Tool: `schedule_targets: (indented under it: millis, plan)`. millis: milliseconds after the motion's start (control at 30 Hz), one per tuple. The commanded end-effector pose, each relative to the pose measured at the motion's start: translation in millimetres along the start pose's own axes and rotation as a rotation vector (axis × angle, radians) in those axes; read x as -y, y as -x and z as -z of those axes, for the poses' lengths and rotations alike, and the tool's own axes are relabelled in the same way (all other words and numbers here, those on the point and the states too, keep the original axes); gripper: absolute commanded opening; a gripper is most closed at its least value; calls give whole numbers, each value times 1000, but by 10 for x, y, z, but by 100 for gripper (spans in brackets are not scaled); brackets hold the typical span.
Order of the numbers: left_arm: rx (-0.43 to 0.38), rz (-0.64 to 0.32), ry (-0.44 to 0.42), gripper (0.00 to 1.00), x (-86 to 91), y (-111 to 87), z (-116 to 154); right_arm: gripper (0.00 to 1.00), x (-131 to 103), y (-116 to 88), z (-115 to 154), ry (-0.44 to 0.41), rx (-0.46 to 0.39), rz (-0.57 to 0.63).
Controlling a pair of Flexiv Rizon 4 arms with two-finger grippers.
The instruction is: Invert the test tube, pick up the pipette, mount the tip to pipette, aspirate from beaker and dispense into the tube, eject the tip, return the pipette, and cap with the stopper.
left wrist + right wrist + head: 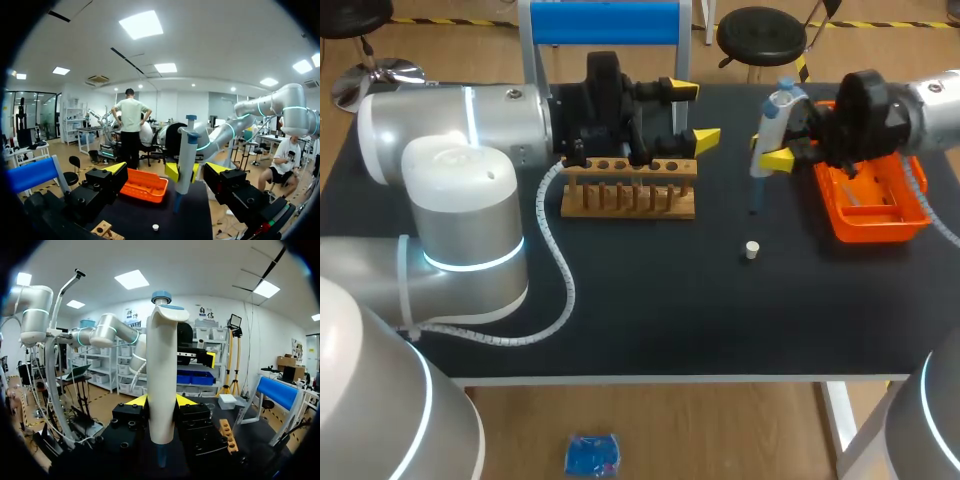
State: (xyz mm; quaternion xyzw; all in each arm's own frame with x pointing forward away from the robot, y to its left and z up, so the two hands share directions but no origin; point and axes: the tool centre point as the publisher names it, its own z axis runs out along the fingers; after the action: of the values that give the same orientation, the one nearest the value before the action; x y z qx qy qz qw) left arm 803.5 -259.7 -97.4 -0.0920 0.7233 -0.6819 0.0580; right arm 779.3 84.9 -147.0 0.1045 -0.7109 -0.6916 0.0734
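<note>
Presently the pipette (pixel 772 125) stands upright in the right fingers (pixel 161 402), which pinch its white body from both sides. The plunger knob is up and the nozzle points down at the tabletop (pixel 650 320), apparently clear of it. Its long axis is vertical.

The tray (pixel 872 205) lies just right of the nozzle, beneath the right arm. Whether it carries tips cannot be made out, nor whether one already sits on the nozzle. Judgement: if tip mounting is the step in hand, the pipette must shift right over the tray and press straight down, so keeping that axis vertical is the governing relation.

The left fingers (pixel 694 114) are spread wide and hold nothing. They hang over the right end of the rack (pixel 630 190), left of the pipette and apart from it. A clear tube is discernible in the rack.

The stopper (pixel 752 250) sits alone on the tabletop, on the near side of the nozzle, touching nothing. The right arm is plainly the one placed for the tray, while the left is closer to the rack.
</note>
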Motion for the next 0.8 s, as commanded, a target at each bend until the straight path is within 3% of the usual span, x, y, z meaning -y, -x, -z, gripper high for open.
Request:
schedule_targets:
  millis: [33,800]
  plan:
    - [21,-3,-30,100,-35,-42,23,0,-11,51,-131,11,-10,5]
    - [63,-46,-37,100,12,-98,33,0,-68,153,-434,54,10,7]
